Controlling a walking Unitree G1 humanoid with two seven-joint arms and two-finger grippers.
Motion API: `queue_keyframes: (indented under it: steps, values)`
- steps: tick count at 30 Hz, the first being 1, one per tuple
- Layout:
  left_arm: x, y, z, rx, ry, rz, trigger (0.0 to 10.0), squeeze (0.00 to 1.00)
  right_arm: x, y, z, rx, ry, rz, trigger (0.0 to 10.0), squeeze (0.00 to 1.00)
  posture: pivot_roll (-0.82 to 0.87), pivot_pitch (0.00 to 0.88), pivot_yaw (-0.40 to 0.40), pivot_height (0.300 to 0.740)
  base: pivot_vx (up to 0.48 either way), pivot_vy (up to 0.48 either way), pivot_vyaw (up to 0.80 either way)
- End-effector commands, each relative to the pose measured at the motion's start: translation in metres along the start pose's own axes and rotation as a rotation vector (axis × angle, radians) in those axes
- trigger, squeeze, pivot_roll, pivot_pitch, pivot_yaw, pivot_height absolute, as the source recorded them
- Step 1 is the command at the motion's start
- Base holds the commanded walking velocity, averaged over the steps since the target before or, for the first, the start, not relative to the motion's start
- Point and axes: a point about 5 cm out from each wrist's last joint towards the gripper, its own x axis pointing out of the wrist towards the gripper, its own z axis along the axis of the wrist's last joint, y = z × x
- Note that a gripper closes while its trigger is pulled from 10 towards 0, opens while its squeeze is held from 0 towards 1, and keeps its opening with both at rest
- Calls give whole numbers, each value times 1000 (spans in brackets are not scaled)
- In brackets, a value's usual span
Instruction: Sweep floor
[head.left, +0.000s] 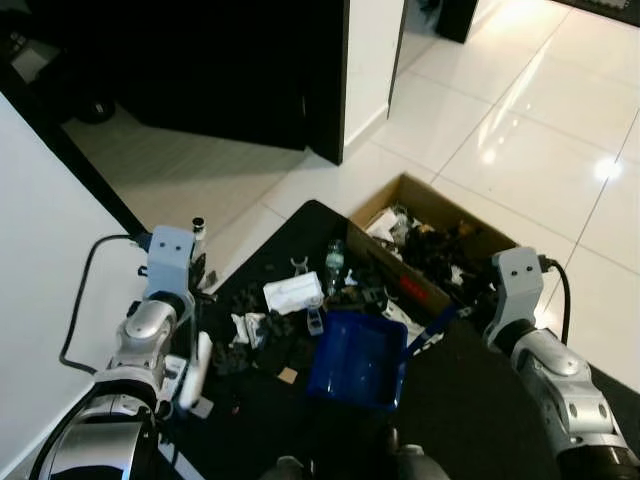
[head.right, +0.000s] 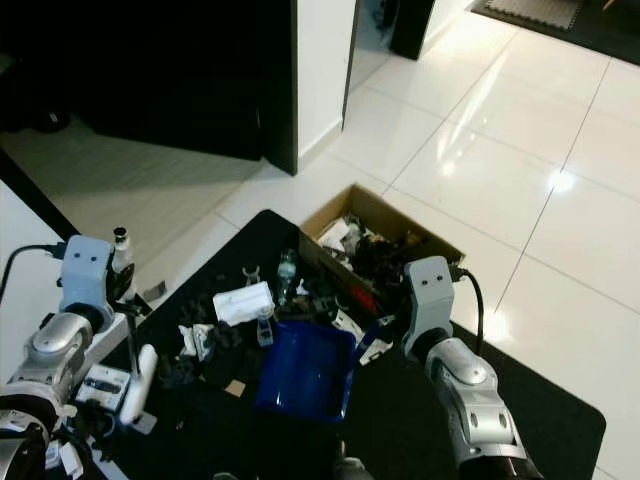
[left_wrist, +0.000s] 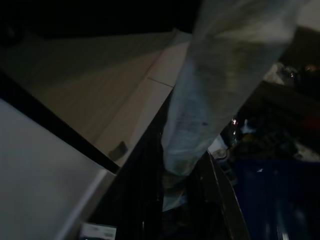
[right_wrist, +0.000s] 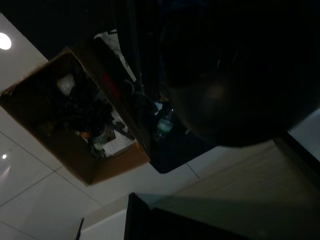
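Note:
A blue dustpan (head.left: 355, 360) lies tilted on the black mat (head.left: 480, 400), its handle (head.left: 432, 328) slanting up to my right gripper (head.left: 458, 318), which looks shut on it. In the right wrist view a dark rounded bulk (right_wrist: 225, 90) sits close between the jaws. My left gripper (head.left: 190, 262) is shut on a white brush handle (head.left: 198, 368) at the mat's left edge. That handle (left_wrist: 215, 90) runs between the dark fingers (left_wrist: 220, 200). Litter is strewn ahead of the pan: a white paper piece (head.left: 292, 293), a plastic bottle (head.left: 334, 260) and dark scraps (head.left: 240, 350).
An open cardboard box (head.left: 440, 195) full of rubbish stands at the mat's far edge, touching the litter pile. A white wall (head.left: 40, 300) rises close on my left. Behind are a dark doorway (head.left: 200, 70) and a white pillar (head.left: 370, 60). Glossy tiles (head.left: 540, 130) stretch to the right.

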Motion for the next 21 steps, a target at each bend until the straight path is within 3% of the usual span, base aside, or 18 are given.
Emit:
queue_keyframes:
  steps: [1,5,9,10,11,14,16,17,19,21]
  values:
    - [-3,-4,-14,-173,29,31,10000,0,-7,15,-29,101,122,69,10000,0,-118,477,56,740,0,0,0]
    - [-3,-6,-16,-264,27,38,10000,0,-8,15,-28,104,116,69,10000,0,-120,478,59,740,0,0,0]
    - [2,-13,-15,-580,-20,42,10000,0,-10,17,-24,111,107,71,10000,0,-123,475,61,740,0,0,0]
    - [2,-13,-15,-580,-20,42,10000,0,-10,17,-24,111,107,71,10000,0,-123,475,61,740,0,0,0]
    - [4,-19,-14,-664,-36,18,10000,0,-10,17,-23,113,106,70,10000,0,-123,474,61,740,0,0,0]
    - [5,-23,-13,-712,-46,0,10000,0,-10,17,-23,115,106,70,10000,0,-122,471,61,740,0,0,0]
    - [8,-37,-12,-811,-53,-74,10000,0,-9,18,-22,119,105,70,10000,0,-119,466,65,740,0,0,0]
    - [8,-37,-12,-811,-53,-74,10000,0,-9,18,-22,119,105,70,10000,0,-119,466,65,740,0,0,0]
    - [8,-56,-16,-875,-18,-182,10000,0,-8,19,-21,124,100,71,10000,0,-113,462,70,740,0,0,0]
    - [7,-58,-17,-880,-12,-197,10000,0,-8,20,-21,124,100,70,10000,0,-113,462,70,740,0,0,0]
